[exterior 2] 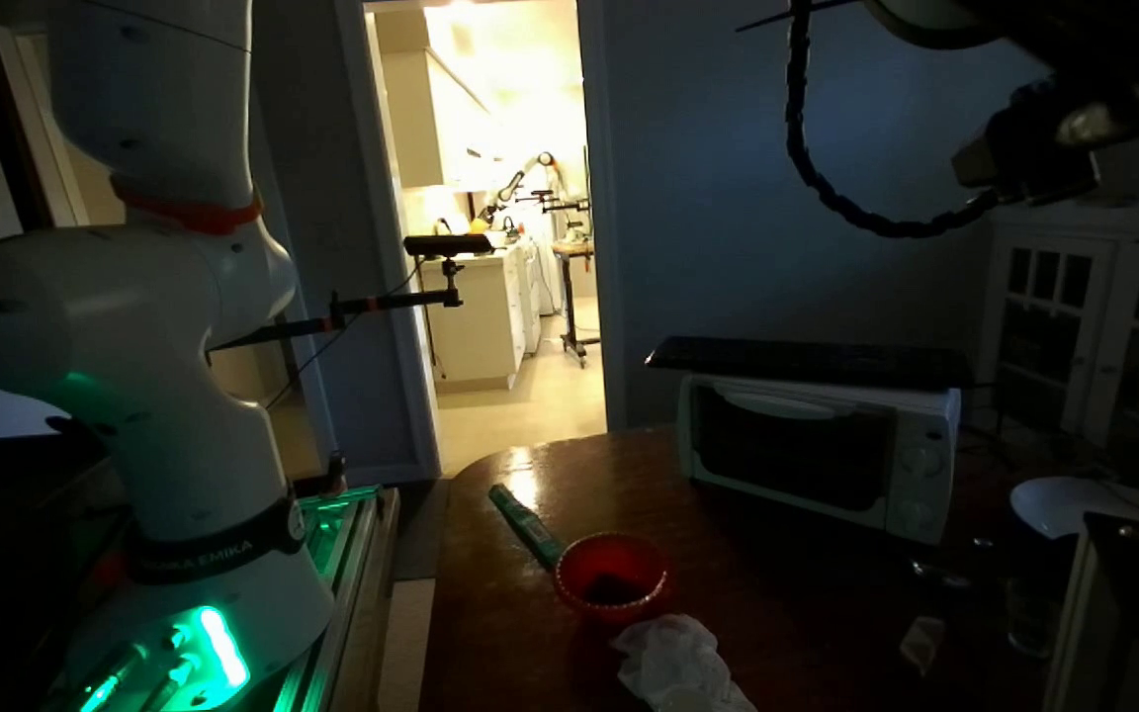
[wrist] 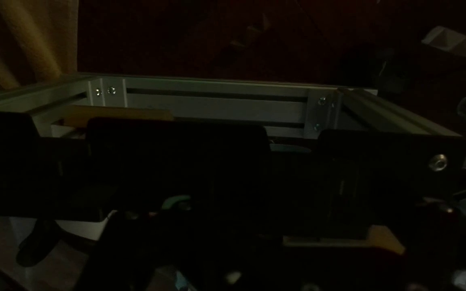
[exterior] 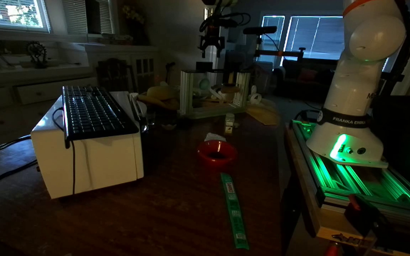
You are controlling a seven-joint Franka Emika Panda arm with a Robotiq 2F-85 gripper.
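Over the big brown table [exterior: 176, 220] reaches a tall white arm [exterior: 347, 90], and I think it is at the lining-up step, with nothing picked up. From here the next move would call for going slow and straight, as it is dark. The white oven [exterior: 94, 167] stands well apart, a black keyboard [exterior: 94, 113] on its top. Then comes the metal frame [exterior: 187, 92], far back on the table in an exterior view, and it is closest to the arm's tip. Its silver rails [wrist: 217, 107] make hard edges, and black plates [wrist: 395, 153] run across it in the wrist view, so the room between them looks tight. A yellow cloth [exterior: 263, 114] lies just beside the frame. The gripper [exterior: 211, 54] hangs over the frame with its jaws wide apart and nothing between them. It has air on both sides, and a gap shows under its tips, but I cannot tell how big. A red bowl [exterior: 216, 162] sits on the table, and crumpled white plastic [exterior 2: 678, 663] is just beside it. The long green packet [exterior: 235, 211] lies near the table's edge. The smallest are a round, pale green thing [exterior: 204, 84] seen through the frame and a little pale thing [exterior: 229, 122] between bowl and frame.
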